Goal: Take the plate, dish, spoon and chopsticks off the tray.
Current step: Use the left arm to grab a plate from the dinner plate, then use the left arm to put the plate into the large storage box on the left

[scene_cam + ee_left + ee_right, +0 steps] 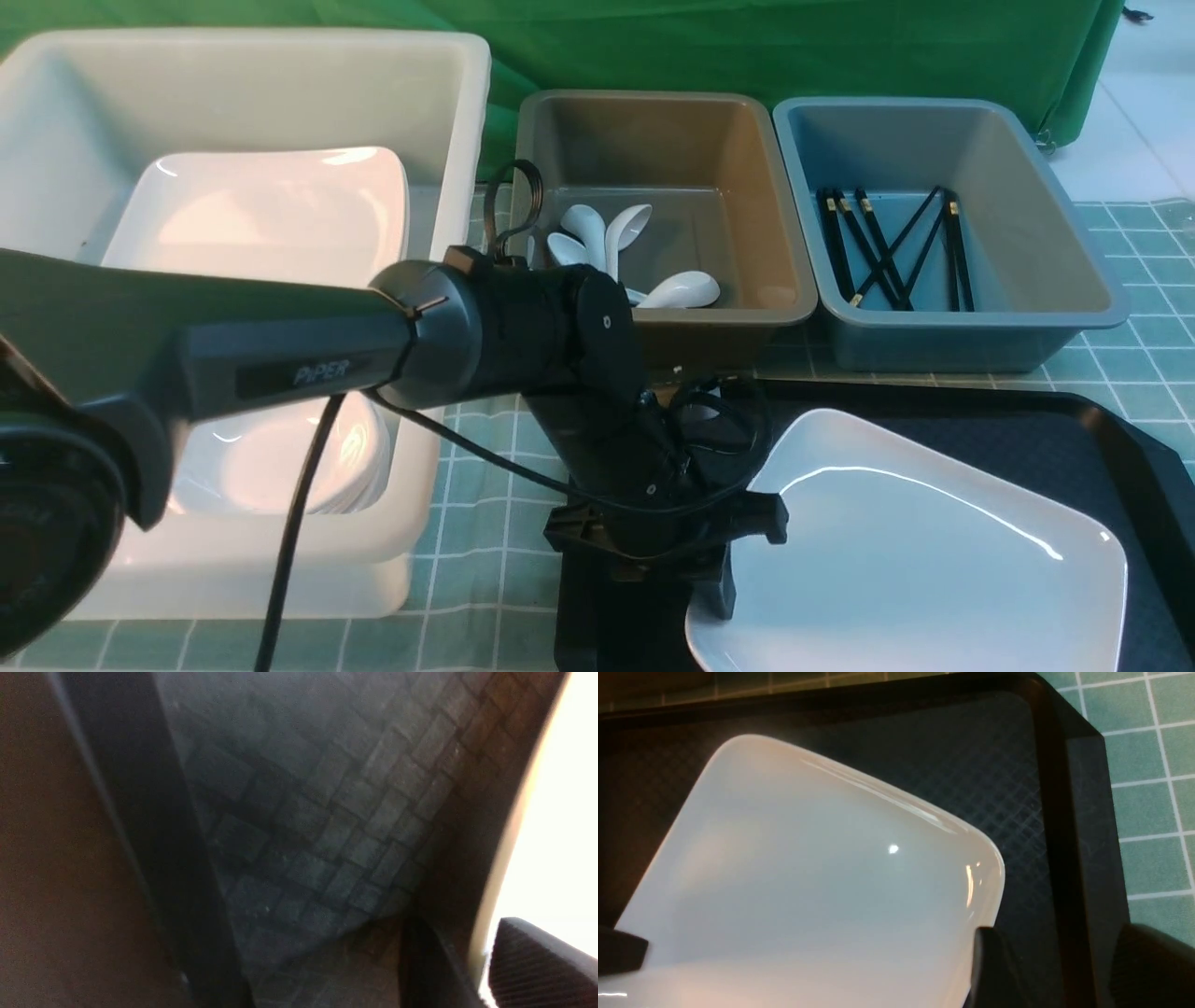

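The plate [924,551] lies on the tray [1027,439], right corner near the rim, bare floor behind. The left gripper [644,607] crowds its left edge, the right gripper [1073,975] hangs high; whether the left grips, I cannot tell. 3 tubs [653,131] with dishes [271,215], spoons [597,233] and chopsticks [887,247] wall the far side.

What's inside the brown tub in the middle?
Several white spoons lie in the brown tub. The left arm covers the tub's near corner, so more could hide there.

White tub [233,84], grey tub [691,149], blue tub [934,140]
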